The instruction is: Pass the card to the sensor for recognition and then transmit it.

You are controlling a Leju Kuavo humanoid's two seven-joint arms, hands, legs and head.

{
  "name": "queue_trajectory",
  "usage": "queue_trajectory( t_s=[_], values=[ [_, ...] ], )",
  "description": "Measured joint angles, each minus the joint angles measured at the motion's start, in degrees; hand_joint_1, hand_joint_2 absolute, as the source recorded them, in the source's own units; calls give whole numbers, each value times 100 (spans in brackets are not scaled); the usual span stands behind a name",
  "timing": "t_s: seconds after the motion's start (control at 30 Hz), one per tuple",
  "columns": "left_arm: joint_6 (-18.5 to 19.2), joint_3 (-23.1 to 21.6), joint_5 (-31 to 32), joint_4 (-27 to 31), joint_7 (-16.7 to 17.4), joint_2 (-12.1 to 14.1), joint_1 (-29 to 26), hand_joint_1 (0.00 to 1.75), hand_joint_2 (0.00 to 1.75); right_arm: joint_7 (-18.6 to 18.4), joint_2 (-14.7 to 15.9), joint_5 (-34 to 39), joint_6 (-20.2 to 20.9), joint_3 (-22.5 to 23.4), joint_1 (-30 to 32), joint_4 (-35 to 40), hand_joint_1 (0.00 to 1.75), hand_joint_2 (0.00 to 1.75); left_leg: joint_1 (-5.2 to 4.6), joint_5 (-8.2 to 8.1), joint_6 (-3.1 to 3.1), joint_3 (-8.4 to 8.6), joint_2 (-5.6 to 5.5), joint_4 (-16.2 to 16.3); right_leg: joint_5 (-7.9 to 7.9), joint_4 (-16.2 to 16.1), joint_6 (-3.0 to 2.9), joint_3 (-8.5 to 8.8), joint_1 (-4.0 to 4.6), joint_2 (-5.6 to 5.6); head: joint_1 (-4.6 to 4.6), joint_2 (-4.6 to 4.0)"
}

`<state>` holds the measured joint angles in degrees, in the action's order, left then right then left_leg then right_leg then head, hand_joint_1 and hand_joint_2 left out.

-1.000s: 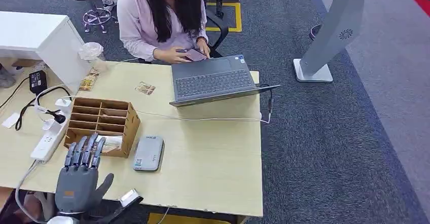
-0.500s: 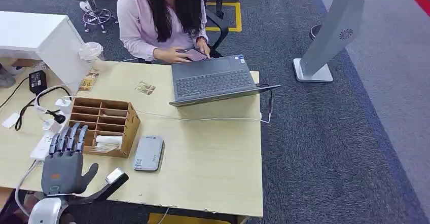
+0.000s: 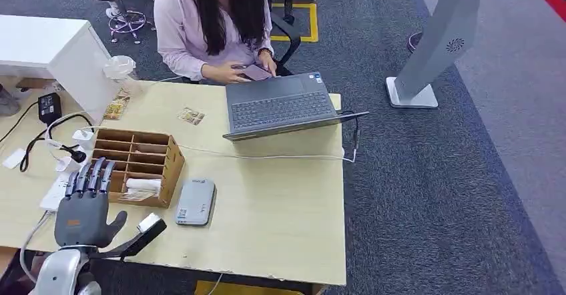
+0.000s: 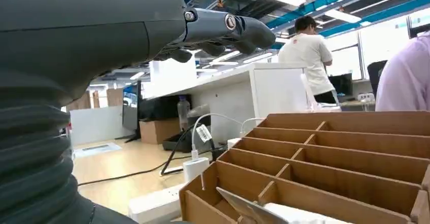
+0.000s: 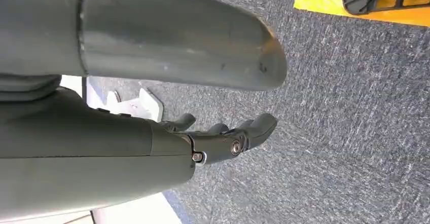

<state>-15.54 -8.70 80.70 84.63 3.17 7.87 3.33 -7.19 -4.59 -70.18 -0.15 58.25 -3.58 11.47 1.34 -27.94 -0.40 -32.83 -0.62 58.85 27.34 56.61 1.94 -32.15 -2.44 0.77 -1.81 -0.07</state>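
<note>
Fingers (image 3: pixel 90 175) of the left hand (image 3: pixel 83 211) extended close together, empty, at lower left of the head view, over the counter (image 3: pixel 280 208) beside the box (image 3: pixel 137 165); the card (image 3: pixel 133 195) lies in its front compartment, the grey sensor (image 3: pixel 195 201) just right. Left wrist view: card (image 4: pixel 248 210) at bottom centre. Right wrist view: right hand (image 5: pixel 223 138) loosely open, empty, above carpet (image 5: pixel 355 107).
</note>
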Motion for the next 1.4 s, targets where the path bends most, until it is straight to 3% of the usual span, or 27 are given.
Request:
queue_trajectory(
  t_s=[0.7,1.4],
  values=[
    [160,0,48,-785,92,53,591,0,175,30,0,-133,79,0,-5,2,0,0,0,0,0,0,0,0,0,0,0,-1,0,0,-2,0],
    [223,-127,72,-1275,59,-125,803,0,175,72,0,-190,116,0,-12,2,0,0,0,0,0,1,1,0,0,0,0,-1,0,2,0,0]
  ],
)
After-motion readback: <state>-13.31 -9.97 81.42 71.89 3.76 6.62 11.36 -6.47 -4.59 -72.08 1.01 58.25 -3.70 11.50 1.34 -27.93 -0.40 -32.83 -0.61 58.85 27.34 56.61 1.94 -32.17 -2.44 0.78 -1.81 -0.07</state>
